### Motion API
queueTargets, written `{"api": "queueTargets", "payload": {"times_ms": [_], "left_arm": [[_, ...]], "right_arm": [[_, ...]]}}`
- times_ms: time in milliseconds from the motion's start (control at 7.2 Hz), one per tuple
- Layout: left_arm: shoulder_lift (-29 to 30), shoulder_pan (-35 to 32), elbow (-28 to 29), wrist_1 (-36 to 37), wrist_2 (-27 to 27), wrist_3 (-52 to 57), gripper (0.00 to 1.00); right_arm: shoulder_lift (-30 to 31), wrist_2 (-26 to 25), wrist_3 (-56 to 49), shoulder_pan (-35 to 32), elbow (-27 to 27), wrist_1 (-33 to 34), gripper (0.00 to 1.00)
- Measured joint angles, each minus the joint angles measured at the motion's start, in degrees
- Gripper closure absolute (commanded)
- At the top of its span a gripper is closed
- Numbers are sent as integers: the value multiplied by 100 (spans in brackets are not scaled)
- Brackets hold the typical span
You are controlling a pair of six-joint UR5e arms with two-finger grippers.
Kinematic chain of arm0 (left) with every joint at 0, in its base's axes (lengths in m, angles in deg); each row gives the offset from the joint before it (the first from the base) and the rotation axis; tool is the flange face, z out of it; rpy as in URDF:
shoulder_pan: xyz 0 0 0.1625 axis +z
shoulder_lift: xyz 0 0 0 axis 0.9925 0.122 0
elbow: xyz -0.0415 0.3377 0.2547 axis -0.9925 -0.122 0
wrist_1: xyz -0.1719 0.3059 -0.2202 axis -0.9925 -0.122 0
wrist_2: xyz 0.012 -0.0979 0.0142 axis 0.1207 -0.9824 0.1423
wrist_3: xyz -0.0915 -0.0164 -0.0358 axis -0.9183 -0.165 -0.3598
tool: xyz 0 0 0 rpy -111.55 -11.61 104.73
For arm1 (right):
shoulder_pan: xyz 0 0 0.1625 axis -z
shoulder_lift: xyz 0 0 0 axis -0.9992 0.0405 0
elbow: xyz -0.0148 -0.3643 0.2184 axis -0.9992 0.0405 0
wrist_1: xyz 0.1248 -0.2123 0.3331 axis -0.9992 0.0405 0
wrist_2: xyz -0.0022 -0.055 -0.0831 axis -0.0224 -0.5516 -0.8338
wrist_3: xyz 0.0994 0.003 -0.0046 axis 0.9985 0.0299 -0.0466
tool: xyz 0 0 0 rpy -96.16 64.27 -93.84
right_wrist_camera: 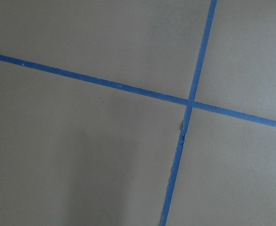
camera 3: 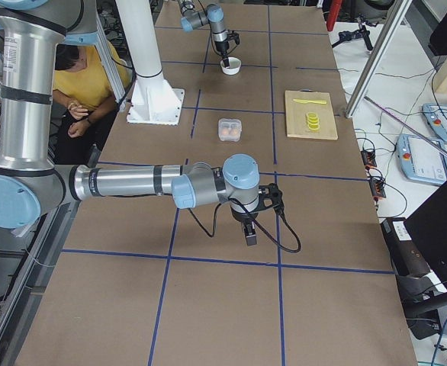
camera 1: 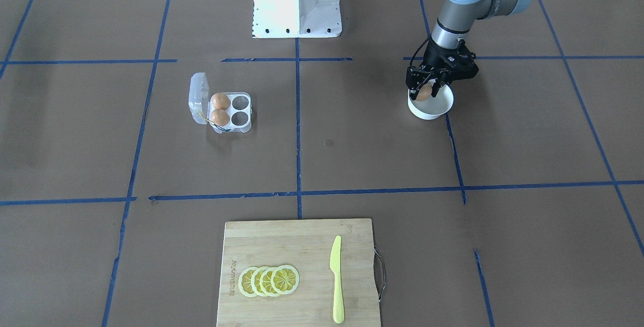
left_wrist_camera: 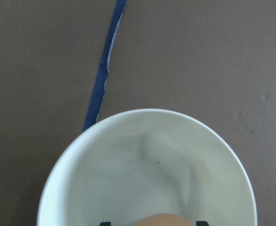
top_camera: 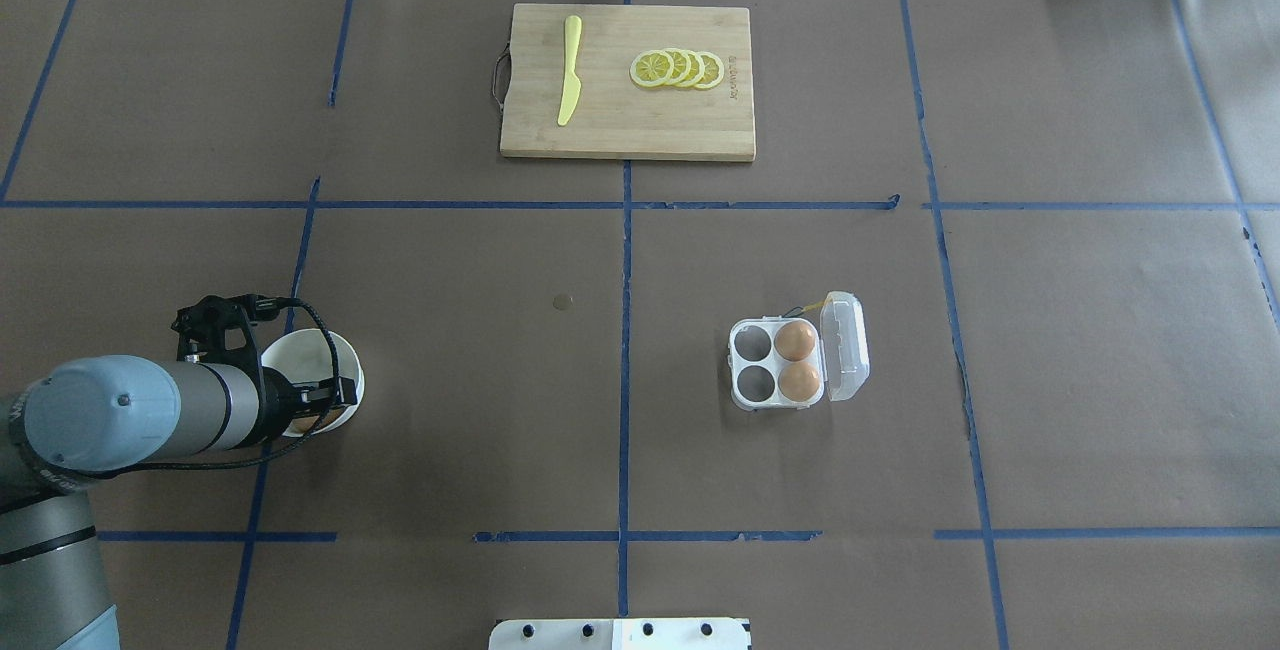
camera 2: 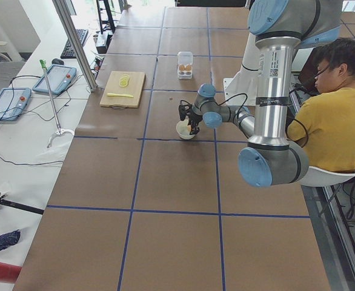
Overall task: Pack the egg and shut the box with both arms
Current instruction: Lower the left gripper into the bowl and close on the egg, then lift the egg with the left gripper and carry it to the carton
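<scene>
3 eggs [camera 1: 220, 101] [camera 1: 220, 116] [camera 1: 424, 92]; box [camera 1: 198, 96], bowl [camera 1: 435, 109] 1 ea.

left gripper [camera 1: 425, 93] closing around egg [camera 1: 424, 93] inside white bowl [camera 1: 438, 112], bare brown paper between bowl and box [camera 1: 236, 128], lid [camera 1: 198, 98] hinged open on side away from bowl, two bowl-side cells [camera 1: 240, 101] open from above, two brown eggs [camera 1: 220, 101] fill lid-side cells, cutting board [camera 1: 282, 246] well apart

Brown-papered table [camera 1: 352, 156], blue tape grid [camera 1: 298, 131] — carries open box [camera 1: 198, 96], white bowl [camera 1: 432, 113], cutting board [camera 1: 297, 246], base pedestal [camera 1: 297, 10].
</scene>
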Motion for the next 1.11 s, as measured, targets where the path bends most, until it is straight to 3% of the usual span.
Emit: {"api": "queueTargets", "payload": {"times_ms": [417, 833, 1111], "left_arm": [[2, -106, -77, -5, -18, 246, 97], [54, -742, -325, -36, -46, 1004, 100], [739, -916, -347, -48, -19, 1248, 100]], "right_arm": [[-4, 0, 7, 0, 0, 2, 0], [-4, 0, 7, 0, 0, 2, 0], [-4, 0, 7, 0, 6, 2, 0]]}}
